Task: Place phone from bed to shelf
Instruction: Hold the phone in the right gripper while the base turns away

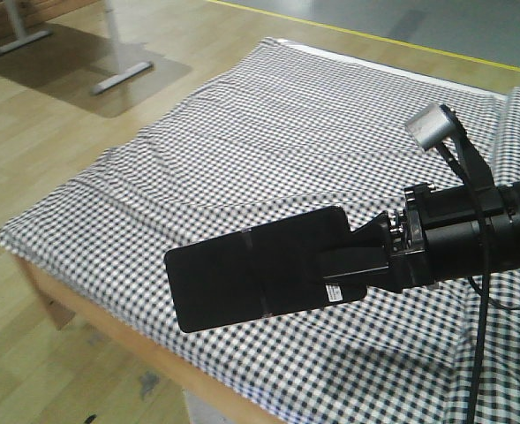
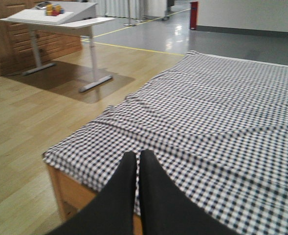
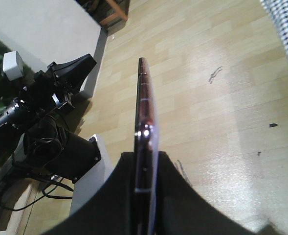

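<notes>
The phone (image 1: 251,269), a flat glossy black slab with a seam across its middle and a small white sticker, hangs in the air over the near edge of the bed (image 1: 286,132). My right gripper (image 1: 358,261) is shut on its right end. In the right wrist view the phone (image 3: 144,107) shows edge-on with a pinkish metal rim, clamped between the black fingers of the right gripper (image 3: 146,157) above bare floor. My left gripper (image 2: 138,156) is shut on nothing, hovering off the checked bed (image 2: 222,107) and pointing toward it. The shelf is out of view.
A light desk (image 2: 60,19) on metal legs (image 1: 123,78) stands on the wooden floor beyond the bed's left side. A yellow floor line (image 1: 374,35) runs behind the bed. Black arm hardware and cables (image 3: 46,122) sit by a white base on the floor.
</notes>
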Controlling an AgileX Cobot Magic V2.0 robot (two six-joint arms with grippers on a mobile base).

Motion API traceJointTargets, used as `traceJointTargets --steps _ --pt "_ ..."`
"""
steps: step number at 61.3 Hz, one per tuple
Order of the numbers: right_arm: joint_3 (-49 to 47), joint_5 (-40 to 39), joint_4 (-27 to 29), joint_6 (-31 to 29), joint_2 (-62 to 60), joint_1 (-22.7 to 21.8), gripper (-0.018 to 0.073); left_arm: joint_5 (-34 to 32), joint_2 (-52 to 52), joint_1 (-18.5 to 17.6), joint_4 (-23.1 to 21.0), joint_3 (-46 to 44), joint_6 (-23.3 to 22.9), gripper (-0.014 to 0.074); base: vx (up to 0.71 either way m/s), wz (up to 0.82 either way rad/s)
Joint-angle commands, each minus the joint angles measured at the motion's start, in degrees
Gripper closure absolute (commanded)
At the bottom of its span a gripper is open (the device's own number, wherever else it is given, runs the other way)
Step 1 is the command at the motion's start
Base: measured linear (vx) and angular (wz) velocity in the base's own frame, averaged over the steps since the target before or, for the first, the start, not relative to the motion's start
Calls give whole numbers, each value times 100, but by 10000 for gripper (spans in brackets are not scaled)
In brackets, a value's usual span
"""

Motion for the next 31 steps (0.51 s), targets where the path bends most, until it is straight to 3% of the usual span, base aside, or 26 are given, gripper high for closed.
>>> traceJointTargets --steps 1,31 --pt "-152 433 529 -10 -185 -18 561 -420 -33 6 -36 14 -22 596 -11 43" --pt "-152 433 529 -10 -185 -18 561 -420 -33 6 -36 14 -22 596 -11 45"
